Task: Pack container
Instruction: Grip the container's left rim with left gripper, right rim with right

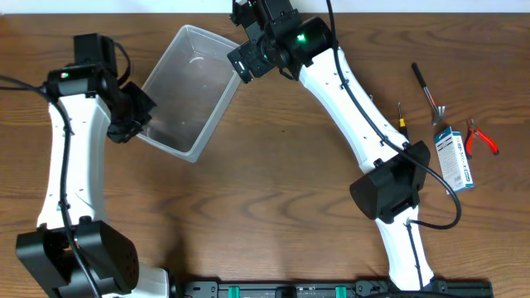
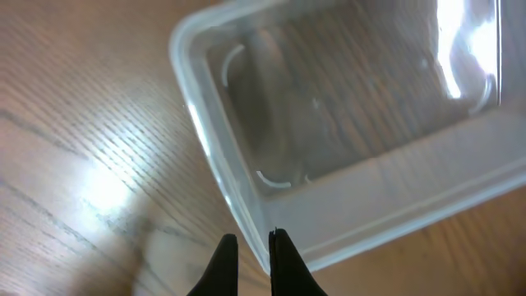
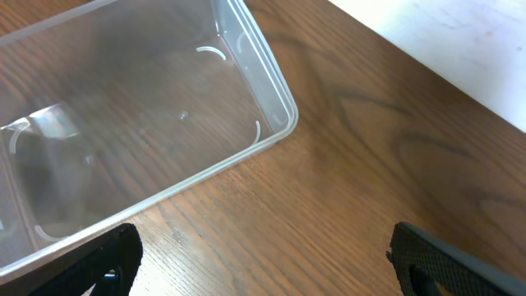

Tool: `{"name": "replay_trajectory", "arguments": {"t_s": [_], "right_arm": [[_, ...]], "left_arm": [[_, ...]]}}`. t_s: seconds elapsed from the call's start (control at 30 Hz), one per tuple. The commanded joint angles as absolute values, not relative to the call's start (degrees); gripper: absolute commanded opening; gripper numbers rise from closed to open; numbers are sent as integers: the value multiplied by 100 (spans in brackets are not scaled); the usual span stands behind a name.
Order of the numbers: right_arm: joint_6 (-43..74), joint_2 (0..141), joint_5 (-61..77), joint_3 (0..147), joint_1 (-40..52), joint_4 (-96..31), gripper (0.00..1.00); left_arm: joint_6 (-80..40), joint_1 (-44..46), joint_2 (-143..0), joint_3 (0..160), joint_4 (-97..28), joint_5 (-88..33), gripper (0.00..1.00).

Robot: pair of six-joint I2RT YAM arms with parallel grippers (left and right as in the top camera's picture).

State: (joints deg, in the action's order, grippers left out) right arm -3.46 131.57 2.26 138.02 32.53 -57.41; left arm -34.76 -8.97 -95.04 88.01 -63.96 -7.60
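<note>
Container (image 1: 186,83): clear tub, sat upper left on the bench (image 1: 273,165).
Left hand (image 2: 251,240): pinched shut above its rim.
Right hand (image 3: 263,238): hung wide open beside it.

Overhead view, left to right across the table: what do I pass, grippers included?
left gripper, shut above the container's rim → container → right gripper, open → black-handled tool → blue-and-white package → red-handled pliers
</note>
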Motion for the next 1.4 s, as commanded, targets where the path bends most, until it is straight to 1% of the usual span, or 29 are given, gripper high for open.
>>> {"name": "replay_trajectory", "arguments": {"t_s": [0.0,0.3,0.6,0.9,0.97,1.07,1.13,1.23,1.27,1.37], "right_arm": [[-213,13233,130,13900,3179,-5721,99],[-217,13472,132,13900,3179,-5752,99],[-220,13504,132,13900,3179,-5752,99],[-239,13511,272,13896,3179,-5763,99],[-237,13515,370,13896,3188,-5736,97],[-215,13517,368,13896,3194,-5649,86],[-172,13517,366,13896,3194,-5607,83],[-25,13544,366,13891,3194,-5594,84],[3,13570,362,13891,3194,-5588,85],[91,13745,366,13891,3194,-5516,89]], "left_arm": [[-3717,-1024,-9546,8779,-6324,-921,6],[-3715,-1033,-9548,8095,-5426,-1059,6],[-3623,-972,-9548,7303,-4552,-2043,6],[-3627,-633,-9548,7017,-4377,-2147,6],[-3627,-582,-9548,7017,-4372,-2147,6],[-3625,-537,-9548,7017,-4372,-2147,6],[-3625,-537,-9548,7017,-4379,-2147,6],[-3581,-537,-9548,7017,-4379,-2150,6],[-3581,-537,-9548,7017,-4381,-2147,7],[-3566,-537,-9548,7017,-4381,-2147,5]]}}
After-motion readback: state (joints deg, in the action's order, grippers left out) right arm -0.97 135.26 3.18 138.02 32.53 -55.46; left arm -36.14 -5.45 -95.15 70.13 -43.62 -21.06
